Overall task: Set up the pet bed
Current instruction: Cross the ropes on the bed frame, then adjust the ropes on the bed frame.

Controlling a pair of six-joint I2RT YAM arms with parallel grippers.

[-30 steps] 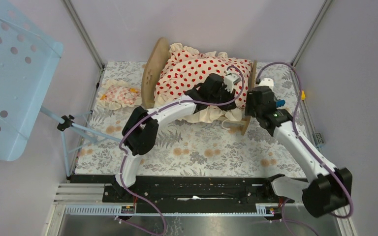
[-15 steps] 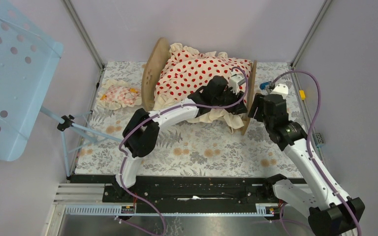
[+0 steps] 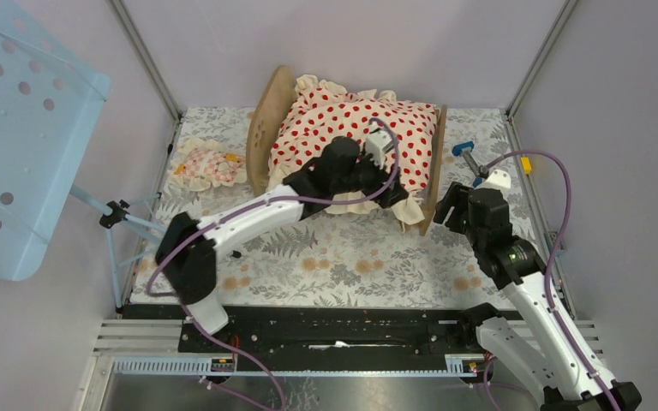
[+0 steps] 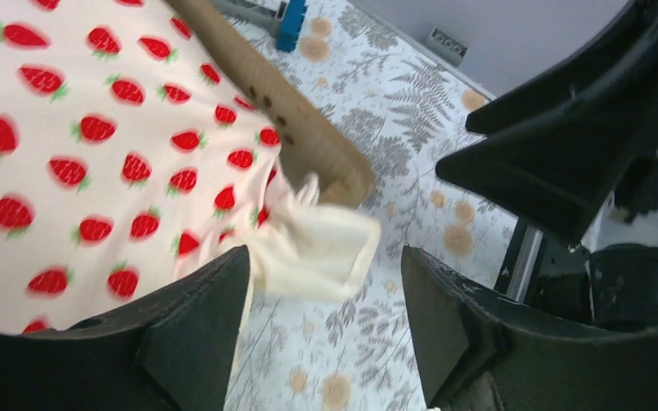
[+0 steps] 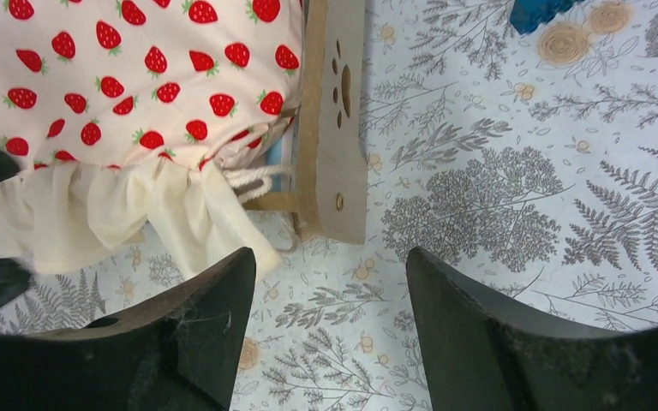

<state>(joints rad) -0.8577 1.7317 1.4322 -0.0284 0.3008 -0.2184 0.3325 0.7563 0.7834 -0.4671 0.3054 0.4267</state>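
The left gripper (image 4: 321, 282) has just let go. A second ago it was pinched shut low on the strawberry-print blanket (image 3: 343, 124); now its jaws stand well apart and hold nothing, with the cream ruffle (image 4: 317, 248) lying loose just beyond them. The right gripper (image 3: 450, 205) has drawn back from the footboard (image 5: 334, 128) toward the near right, also wide open and empty.

The pet bed (image 3: 267, 128) sits at the far middle of the floral cloth, headboard to the left, footboard to the right. The blanket is spread across it and its near hem spills over the side.

The blanket step looks unfinished. The pink checked pillow (image 3: 210, 165) lies on the cloth left of the headboard, but the blanket's loose near edge probably comes next.
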